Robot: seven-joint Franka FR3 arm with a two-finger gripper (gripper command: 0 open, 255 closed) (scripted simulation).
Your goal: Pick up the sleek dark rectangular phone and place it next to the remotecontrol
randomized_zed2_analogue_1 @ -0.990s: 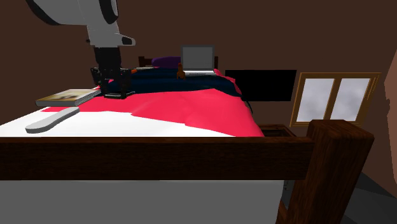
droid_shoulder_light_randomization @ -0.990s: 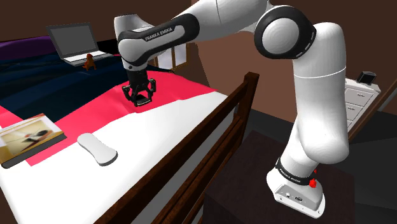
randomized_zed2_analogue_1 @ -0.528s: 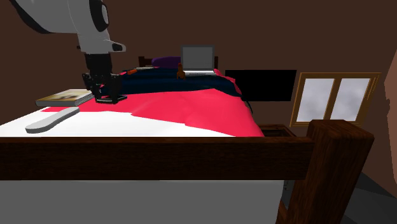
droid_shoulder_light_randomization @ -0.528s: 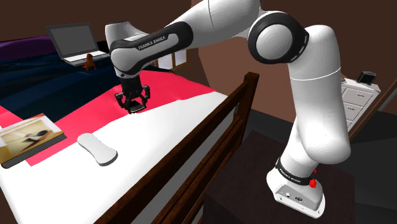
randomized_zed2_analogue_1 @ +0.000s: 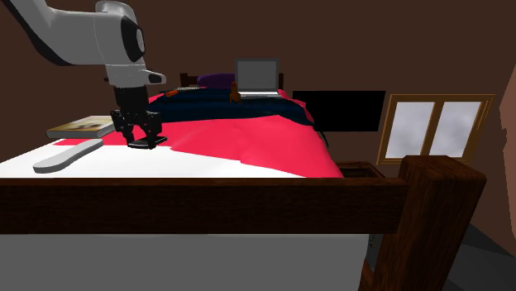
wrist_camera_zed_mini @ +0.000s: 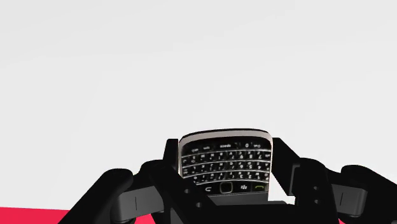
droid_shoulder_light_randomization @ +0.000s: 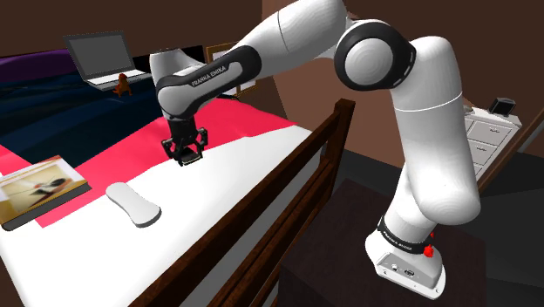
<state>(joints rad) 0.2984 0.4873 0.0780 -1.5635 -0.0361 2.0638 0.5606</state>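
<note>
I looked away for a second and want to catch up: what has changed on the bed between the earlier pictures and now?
The gripper, shut on the phone, has come down off the red blanket and now hangs over the white sheet, nearer the remote. The remote, the book and the laptop lie where they were.

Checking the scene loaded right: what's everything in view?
phone: one, black, keypad, clasped in the gripper above the bed
remote: one, light grey, on the white sheet
book: one, pale cover, on the red cover
laptop: one, grey, open, bed's far end
figure: one, brown, by the laptop
bed: one, dark wooden rail, red and white covers
window: one, wooden frame, second exterior view's right
arm: one, white, dark joints
gripper: one, black, shut on the phone
</note>
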